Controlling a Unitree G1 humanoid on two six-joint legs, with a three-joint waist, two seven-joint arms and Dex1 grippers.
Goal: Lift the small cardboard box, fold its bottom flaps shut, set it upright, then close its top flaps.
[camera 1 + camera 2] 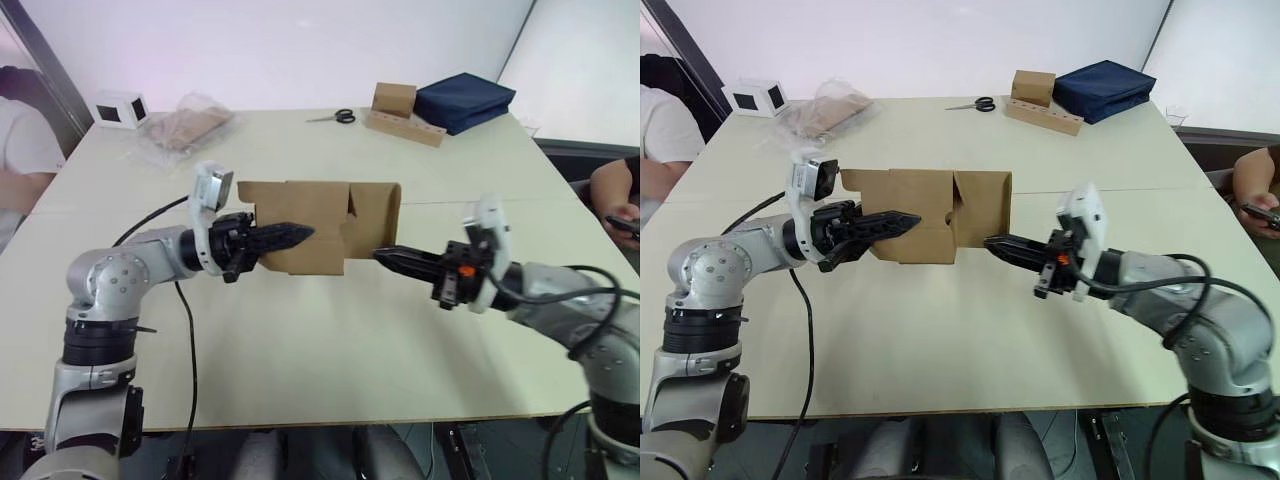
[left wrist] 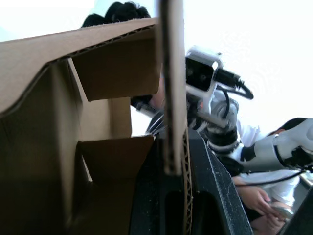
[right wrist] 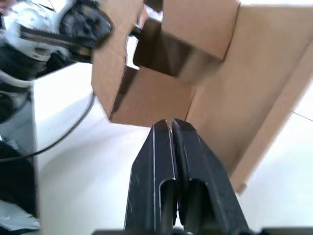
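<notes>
A person in a white shirt (image 1: 22,150) is sitting at the far left of the bench (image 1: 300,340). The left gripper (image 1: 290,236) is reaching in from the left side of the small cardboard box (image 1: 320,225), its fingers pinched onto one cardboard wall, which the left wrist view shows sandwiched edge-on between them. The small cardboard box is held in the air above the middle of the bench, turned on its side with its flaps hanging open. Just right of the box, the right gripper (image 1: 392,258) is pointing at its lower right corner, its fingers pressed together on nothing, their tips touching or almost touching the cardboard. Behind the box, scissors (image 1: 335,117), a smaller brown box (image 1: 396,100) and a dark blue bag (image 1: 462,100) are lying near the bench's far edge.
</notes>
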